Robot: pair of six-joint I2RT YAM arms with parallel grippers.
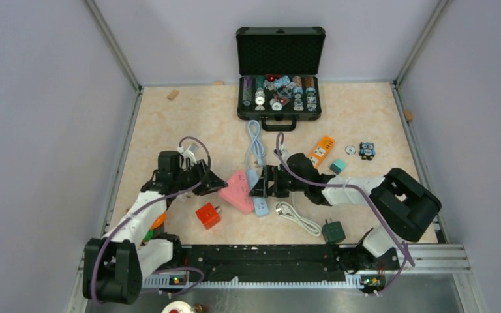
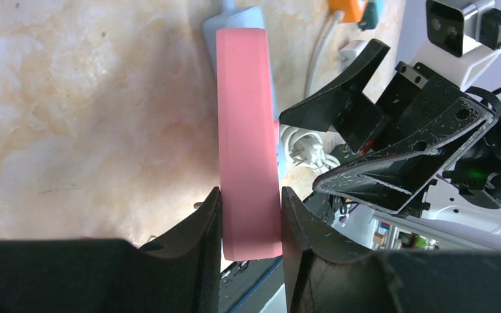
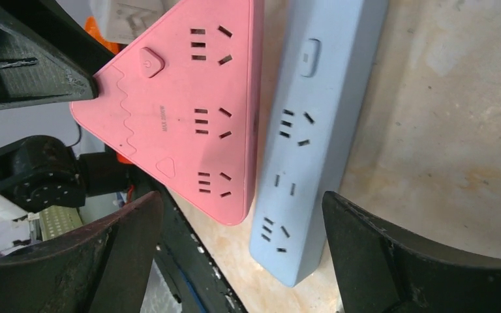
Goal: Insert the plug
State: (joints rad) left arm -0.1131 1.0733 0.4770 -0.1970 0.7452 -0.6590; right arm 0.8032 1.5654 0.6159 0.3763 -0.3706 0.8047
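Note:
A pink triangular power strip [image 1: 237, 190] is held up over mid-table, beside a light blue power strip [image 1: 259, 199]. My left gripper [image 1: 216, 184] is shut on the pink strip's left edge; in the left wrist view the pink strip [image 2: 248, 137] sits clamped between both fingers. My right gripper [image 1: 263, 184] is open above both strips, holding nothing; in the right wrist view the pink strip [image 3: 189, 111] and the blue strip [image 3: 306, 143] appear side by side between the spread fingers. A white plug with coiled cable [image 1: 295, 216] lies on the table just right of the blue strip.
A red cube adapter [image 1: 208, 215] and a dark green adapter [image 1: 333, 230] lie near the front. An orange device [image 1: 321, 150], a teal cube [image 1: 338, 166] and small parts lie right of centre. An open black case [image 1: 279, 85] stands at the back.

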